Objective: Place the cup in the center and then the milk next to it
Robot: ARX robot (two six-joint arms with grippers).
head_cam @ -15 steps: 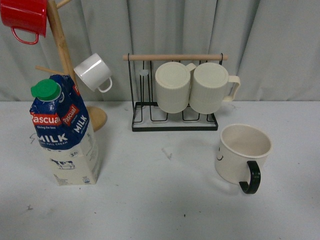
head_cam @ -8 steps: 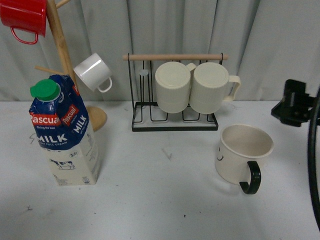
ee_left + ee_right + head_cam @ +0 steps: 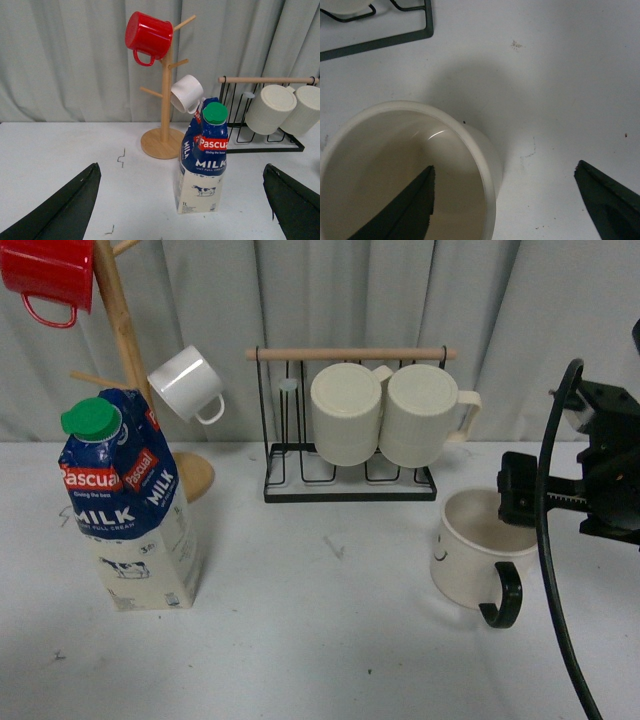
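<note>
Right jaws (image 3: 505, 167) spread and straddling the wall of the cup (image 3: 480, 550): one black finger (image 3: 415, 205) sits inside the bowl, the other outside over the bare surface (image 3: 330, 640). The cup stands upright at the right of the surface, with its black handle (image 3: 503, 598) turned toward the camera. It is not yet lifted and is well apart from the centre.

Likely faults:
- A pinch on a single wall holds the cup off-centre, so it may tilt or swing once raised.
- Closing early or askew could shove the cup toward the wire rack (image 3: 350, 480) just behind it.
- The arm's black cable (image 3: 545, 540) hangs near the handle and might catch on it.

The left jaws (image 3: 181, 167) are also spread and hold nothing. The milk (image 3: 125, 510) stands upright at the left, ahead of them. The carton is tall and narrow — a sideways nudge could topple it.

Setting:
- The surface is pale grey and matt with a few small dark marks, and the middle lies bare.
- A grey pleated curtain (image 3: 540, 330) closes off the back.
- The rack holds two ribbed mugs (image 3: 345, 415).
- At far left, a wooden mug tree (image 3: 118, 330) carries a red mug (image 3: 50, 275) and a small white mug (image 3: 187, 383).
</note>
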